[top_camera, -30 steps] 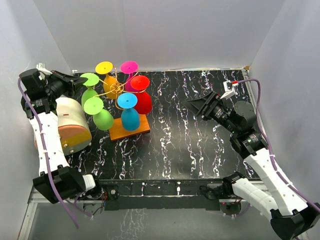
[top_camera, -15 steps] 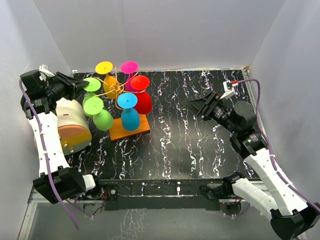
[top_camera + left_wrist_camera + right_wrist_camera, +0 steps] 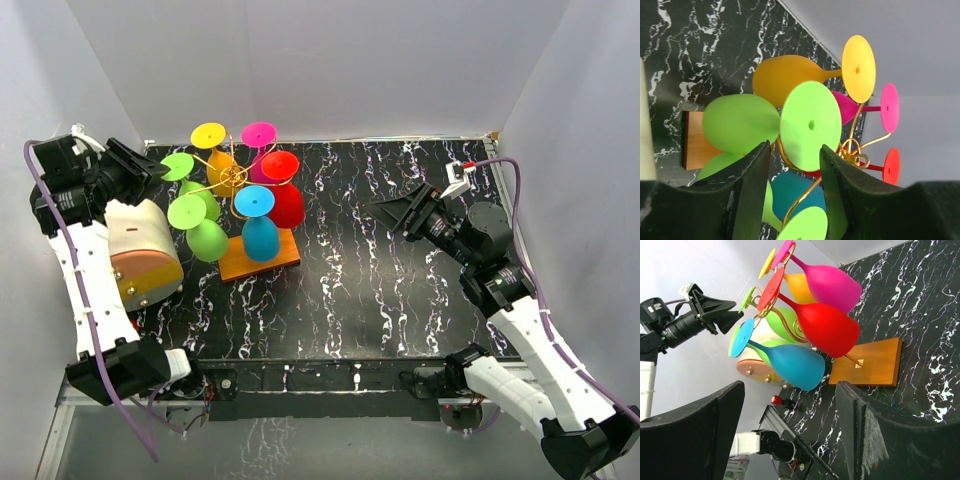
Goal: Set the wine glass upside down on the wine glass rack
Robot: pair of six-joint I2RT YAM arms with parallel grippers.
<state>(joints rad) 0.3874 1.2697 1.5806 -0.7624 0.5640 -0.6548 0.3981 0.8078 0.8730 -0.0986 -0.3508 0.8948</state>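
The wine glass rack (image 3: pixel 229 178) is gold wire on an orange base (image 3: pixel 283 255) at the back left of the table. Several coloured glasses hang on it upside down: yellow, pink, red, blue and two green. My left gripper (image 3: pixel 152 168) is open and empty, just left of the upper green wine glass (image 3: pixel 178 166). In the left wrist view that glass's round foot (image 3: pixel 810 125) sits just beyond my open left gripper (image 3: pixel 794 151), not between the fingers. My right gripper (image 3: pixel 385 212) is open and empty over the table's middle right, facing the rack (image 3: pixel 870 365).
A cream and tan rounded container (image 3: pixel 140 250) lies under my left arm, close to the rack's base. White walls close in the table on the left, back and right. A small red-capped knob (image 3: pixel 772 400) shows at the table's near edge.
My left gripper has opened and moved slightly, still close to the upper green glass, whose foot shifted slightly on the rack. The right arm has not moved.
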